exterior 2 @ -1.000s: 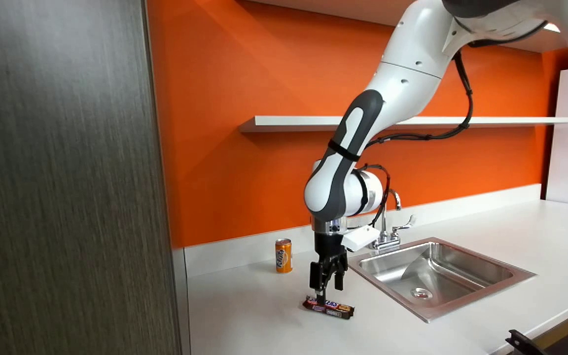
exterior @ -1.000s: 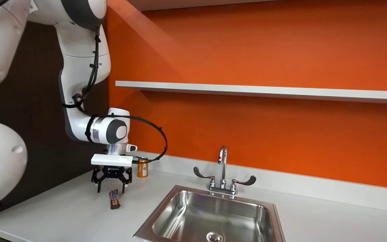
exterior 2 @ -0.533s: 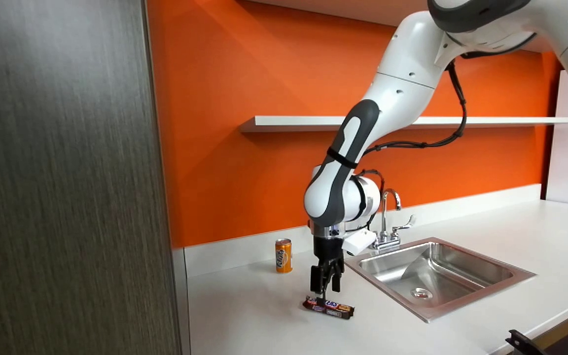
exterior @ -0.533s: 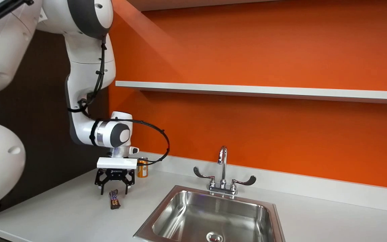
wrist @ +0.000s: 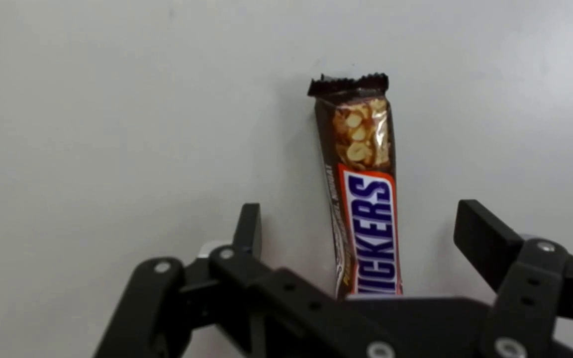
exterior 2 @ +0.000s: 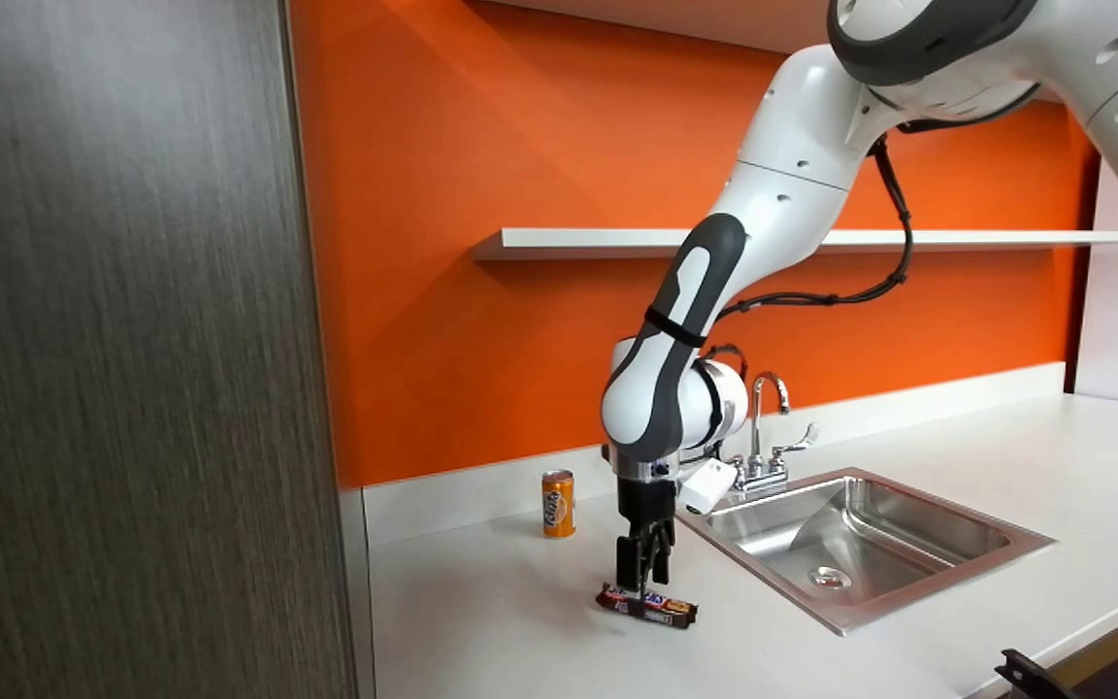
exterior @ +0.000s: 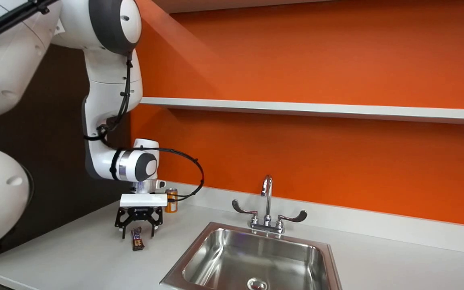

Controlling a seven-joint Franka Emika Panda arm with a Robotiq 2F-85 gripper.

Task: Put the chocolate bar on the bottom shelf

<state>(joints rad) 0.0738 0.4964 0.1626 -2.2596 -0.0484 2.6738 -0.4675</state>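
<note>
Brown-wrapped, the chocolate bar (wrist: 368,209) lies flat on the white counter (exterior: 75,257), farther from the back edge than the orange can (exterior 2: 558,505), which stands near the corner beside the dark panel (exterior 2: 132,349). Spread wide, the gripper (exterior: 138,235) has its fingers (wrist: 488,243) on either side of the bar, standing apart from it; whether they meet the counter, I cannot tell. Above the back edge runs the bottom shelf (exterior: 296,106).

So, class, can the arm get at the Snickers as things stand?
Probably yes: in the wrist view, the gripper is open, its jaws on either side of the Snickers, with nothing else showing between them.
</note>
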